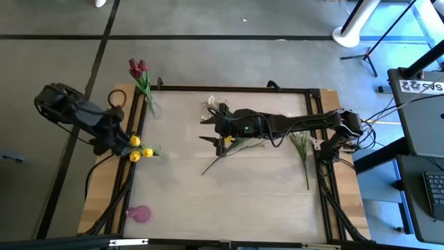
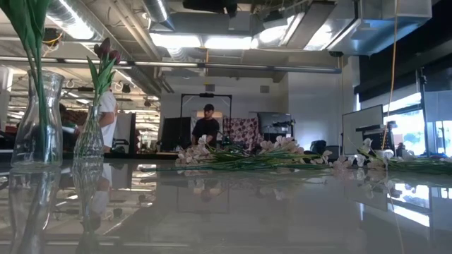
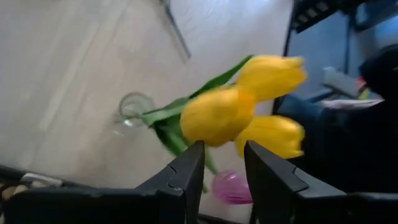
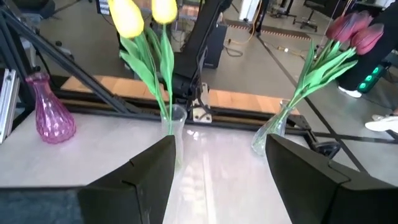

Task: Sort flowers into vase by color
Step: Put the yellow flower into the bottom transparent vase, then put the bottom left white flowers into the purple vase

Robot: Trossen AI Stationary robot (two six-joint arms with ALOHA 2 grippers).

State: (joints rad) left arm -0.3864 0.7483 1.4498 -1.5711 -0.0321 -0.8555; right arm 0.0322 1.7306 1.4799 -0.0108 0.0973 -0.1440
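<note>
Yellow tulips [image 3: 239, 106] stand with their stalks in a clear vase [image 3: 132, 109] at the table's left edge. My left gripper [image 3: 224, 165] is open just beside their heads [image 1: 135, 148], with nothing between its fingers; whether it touches them I cannot tell. Dark red tulips [image 1: 138, 67] stand in a second clear vase [image 4: 270, 134] at the far left. White blossom sprays [image 2: 240, 152] and green stalks [image 1: 236, 147] lie mid-table. My right gripper [image 1: 208, 130] hovers open above them, pointing left toward the vases.
An empty pink vase [image 1: 139, 213] stands at the near left corner [image 4: 53, 115]. One leafy green stem [image 1: 302, 149] lies toward the table's right. A black frame [image 1: 229, 89] borders the table. People stand in the room beyond the table [image 2: 206, 127].
</note>
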